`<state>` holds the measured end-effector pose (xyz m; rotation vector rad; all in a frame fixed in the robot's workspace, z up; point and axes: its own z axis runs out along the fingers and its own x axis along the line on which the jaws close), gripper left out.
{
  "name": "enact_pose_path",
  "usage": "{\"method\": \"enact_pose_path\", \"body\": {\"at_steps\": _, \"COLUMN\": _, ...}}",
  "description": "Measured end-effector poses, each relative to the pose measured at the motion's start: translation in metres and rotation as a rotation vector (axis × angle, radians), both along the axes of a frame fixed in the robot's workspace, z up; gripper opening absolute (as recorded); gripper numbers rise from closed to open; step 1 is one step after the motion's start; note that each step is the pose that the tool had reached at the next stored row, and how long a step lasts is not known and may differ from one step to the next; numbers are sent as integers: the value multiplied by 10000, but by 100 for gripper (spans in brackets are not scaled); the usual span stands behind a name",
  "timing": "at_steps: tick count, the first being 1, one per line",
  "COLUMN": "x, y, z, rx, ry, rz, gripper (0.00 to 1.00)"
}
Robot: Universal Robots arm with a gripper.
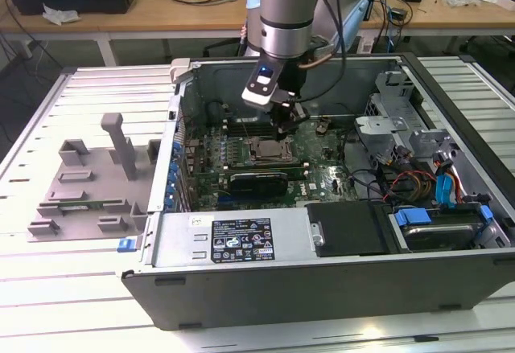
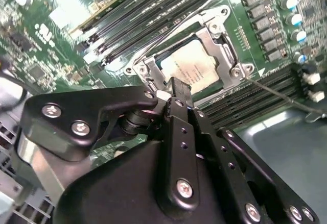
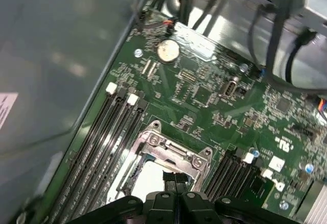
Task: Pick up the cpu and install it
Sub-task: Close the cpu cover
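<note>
The gripper (image 1: pixel 283 133) hung inside the open computer case (image 1: pixel 241 285), just above the socket frame (image 2: pixel 223 39) in the middle of the green circuit board (image 3: pixel 204 99). In the first wrist view its two fingers (image 3: pixel 169 182) met along a thin seam with nothing between them, so the jaws were closed and held nothing. The cpu (image 2: pixel 196 67) lay flat inside the frame with its pale metal top facing up. The fingertips stood over the edge of it nearest the wrist. Whether they touched it could not be told.

Judging by this, the chip already lay in its socket and the work in hand was seating it. Doing that well would call for a light, straight push, with the chip level and square in the frame, since any tilt or sideways drag could harm the fine contacts beneath. The tips would also need to avoid the metal rim of the frame and the memory slots (image 2: pixel 138 15) just beside the socket.
</note>
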<state>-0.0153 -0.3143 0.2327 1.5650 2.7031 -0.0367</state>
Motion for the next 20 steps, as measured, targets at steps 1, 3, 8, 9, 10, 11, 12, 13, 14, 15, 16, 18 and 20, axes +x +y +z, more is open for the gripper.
{"method": "enact_pose_path", "body": {"at_steps": 1, "x": 0, "y": 0, "z": -1, "rx": 1, "ry": 0, "rz": 191, "gripper": 11}}
{"method": "enact_pose_path", "body": {"at_steps": 3, "x": 0, "y": 0, "z": -1, "rx": -1, "ry": 1, "rz": 632, "gripper": 11}}
{"method": "enact_pose_path", "body": {"at_steps": 8, "x": 0, "y": 0, "z": -5, "rx": 0, "ry": 0, "rz": 1962, "gripper": 11}}
{"method": "enact_pose_path", "body": {"at_steps": 9, "x": 0, "y": 0, "z": -5, "rx": 1, "ry": 0, "rz": 2311, "gripper": 11}}
{"method": "enact_pose_path", "body": {"at_steps": 10, "x": 0, "y": 0, "z": -6, "rx": 1, "ry": 1, "rz": 2712, "gripper": 11}}
{"method": "enact_pose_path", "body": {"at_steps": 11, "x": 0, "y": 0, "z": -7, "rx": 0, "ry": 0, "rz": 3044, "gripper": 11}}
{"method": "enact_pose_path", "body": {"at_steps": 12, "x": 0, "y": 0, "z": -7, "rx": 0, "ry": 1, "rz": 3225, "gripper": 11}}
{"method": "enact_pose_path", "body": {"at_steps": 13, "x": 0, "y": 0, "z": -7, "rx": 0, "ry": 0, "rz": 3392, "gripper": 11}}
{"method": "enact_pose_path", "body": {"at_steps": 14, "x": 0, "y": 0, "z": -8, "rx": 1, "ry": 0, "rz": 3670, "gripper": 11}}
{"method": "enact_pose_path", "body": {"at_steps": 15, "x": 0, "y": 0, "z": -8, "rx": 0, "ry": 1, "rz": 4018, "gripper": 11}}
{"method": "enact_pose_path", "body": {"at_steps": 16, "x": 0, "y": 0, "z": -10, "rx": 1, "ry": 0, "rz": 4367, "gripper": 11}}
{"method": "enact_pose_path", "body": {"at_steps": 18, "x": 0, "y": 0, "z": -12, "rx": 0, "ry": 0, "rz": 5065, "gripper": 11}}
{"method": "enact_pose_path", "body": {"at_steps": 20, "x": 0, "y": 0, "z": -15, "rx": 1, "ry": 0, "rz": 5593, "gripper": 11}}
